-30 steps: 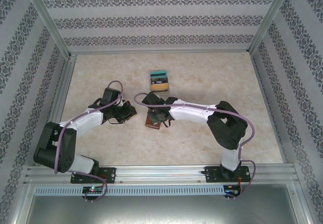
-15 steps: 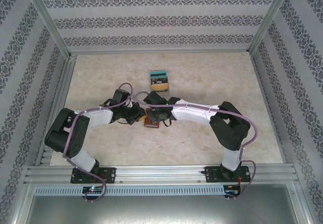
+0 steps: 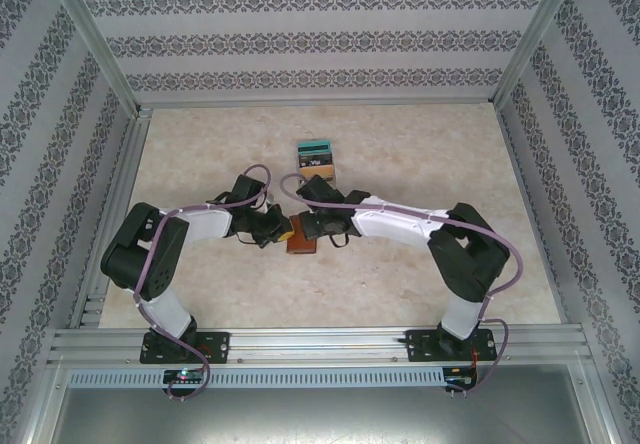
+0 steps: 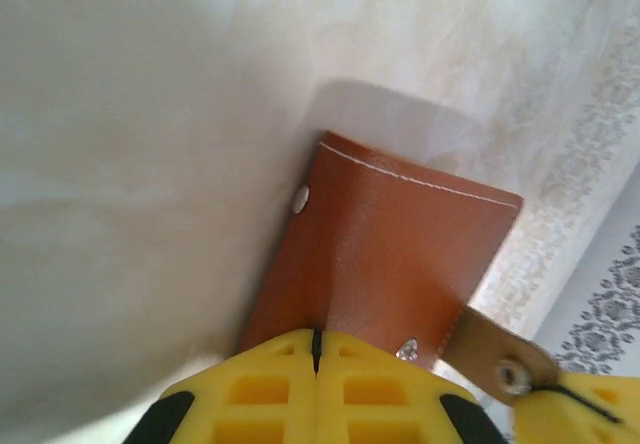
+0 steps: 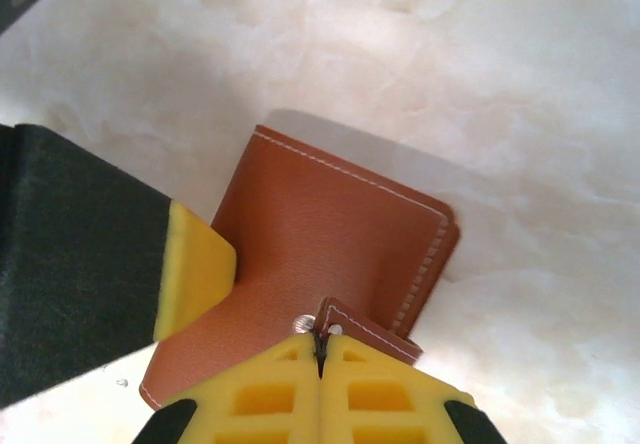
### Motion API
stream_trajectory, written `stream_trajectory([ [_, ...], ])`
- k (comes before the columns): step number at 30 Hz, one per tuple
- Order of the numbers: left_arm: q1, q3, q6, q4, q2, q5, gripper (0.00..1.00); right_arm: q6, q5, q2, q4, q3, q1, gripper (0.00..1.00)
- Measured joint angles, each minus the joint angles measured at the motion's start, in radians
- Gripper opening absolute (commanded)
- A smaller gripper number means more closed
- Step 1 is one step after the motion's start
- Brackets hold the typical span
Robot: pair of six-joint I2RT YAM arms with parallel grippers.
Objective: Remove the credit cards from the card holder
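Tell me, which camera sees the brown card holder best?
The right wrist view: most of the card holder shows, with stitching and corners clear. The left wrist view is close too, but the left gripper's fingers hide its near end. From the top view it is just a small brown patch.

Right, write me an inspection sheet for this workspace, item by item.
surface: pale marbled tabletop, no spills seen
job's things: brown leather card holder lying closed between the two grippers, contents hidden; its snap tab stretched out sideways
clutter: small stepped stack with a teal top, beyond the card holder and apart from it
grippers: left gripper fingers together at the card holder's edge, grip unclear; right gripper shut on the snap tab
cables: purple cables running along both arms
surroundings: patterned walls; aluminium frame rail at the near edge
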Motion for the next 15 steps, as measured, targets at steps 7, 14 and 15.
stream_trajectory([
  [7, 0.052, 0.057, 0.072, -0.228, -0.162, -0.141, 0.76, 0.024, -0.06, -0.076, 0.037, -0.002, -0.014, 0.0],
  [14, 0.161, 0.132, 0.156, -0.365, -0.337, -0.254, 0.76, 0.054, -0.131, -0.075, 0.05, 0.073, -0.014, 0.0],
  [15, 0.17, 0.132, 0.164, -0.377, -0.354, -0.262, 0.76, 0.056, -0.138, -0.075, 0.054, 0.082, -0.014, 0.0],
])
